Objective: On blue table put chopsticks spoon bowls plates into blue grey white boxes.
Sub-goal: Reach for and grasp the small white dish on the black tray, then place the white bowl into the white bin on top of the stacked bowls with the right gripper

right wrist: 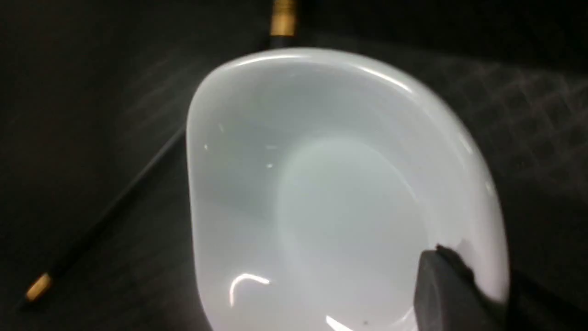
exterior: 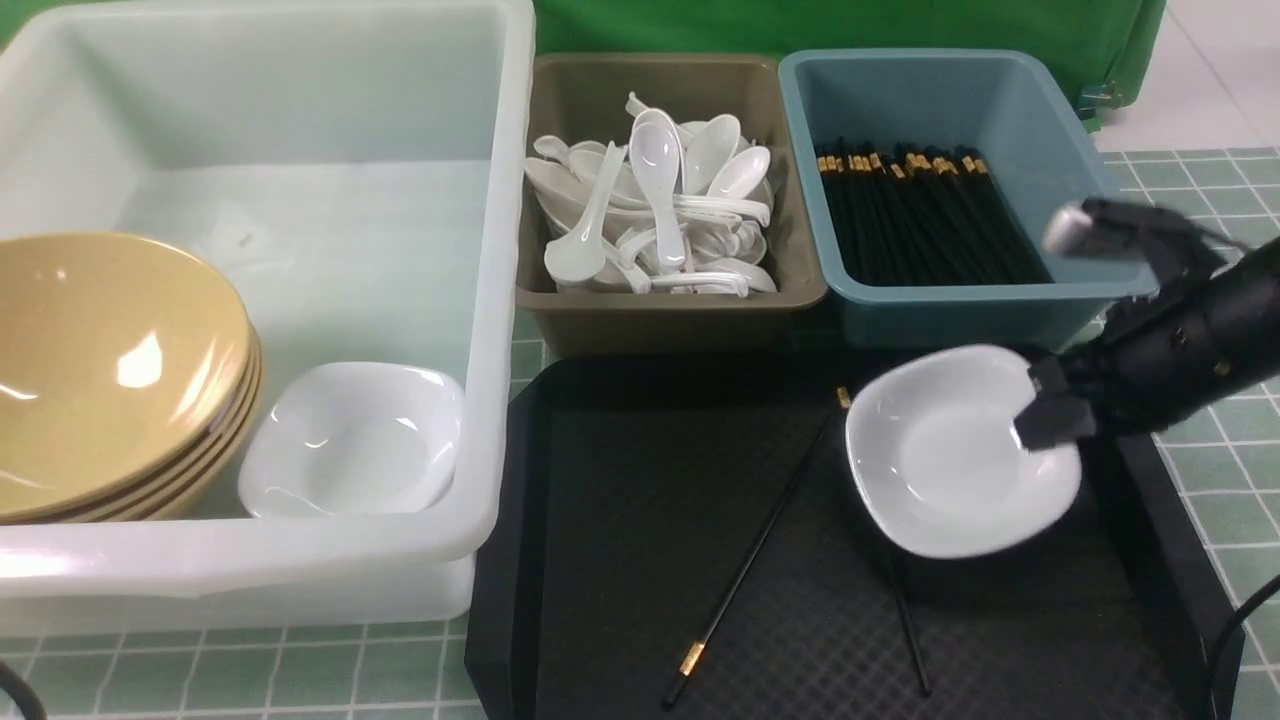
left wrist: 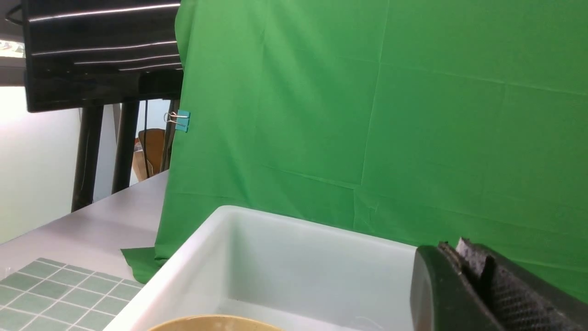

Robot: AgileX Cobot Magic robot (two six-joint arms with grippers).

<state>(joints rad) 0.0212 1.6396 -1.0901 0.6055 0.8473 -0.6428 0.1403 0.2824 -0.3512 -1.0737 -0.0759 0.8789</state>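
Right fingers [exterior: 1045, 420]: clamped on the right-hand rim of a white plate [exterior: 940, 460]. One finger lies inside the dish; the other is hidden under the rim. My reading is that the rim pinch is used because the dish is shallow and glossy and offers no other purchase.

The plate sits slightly tilted over the black tray [exterior: 620, 520]. A shadow beneath suggests it is lifted clear, though this is not certain.

Two loose chopsticks [exterior: 760, 545] lie on the tray. One runs diagonally just left of the plate; the other is partly hidden under it.

Sorting so far:
- The white box [exterior: 500, 300] holds stacked tan bowls [exterior: 110, 370], with one white plate [exterior: 355, 440] beside them.
- The grey box [exterior: 560, 310] holds a heap of spoons [exterior: 655, 200].
- The blue box [exterior: 1050, 170] holds bundled chopsticks [exterior: 920, 220] lying parallel, gold bands at the far end.
- All three boxes and the tray stand on the tiled worktop [exterior: 1210, 190].

Judgement: the held plate belongs on the single white plate in the white box, to the robot's left across the tray. It must clear that box's wall. A one-sided pinch on glaze could let it swing or slip.

Left fingers [left wrist: 505, 294]: seen only in the left wrist view, above the white box. They are drawn together with nothing between them. They look parked, leaving the tray to the right arm.
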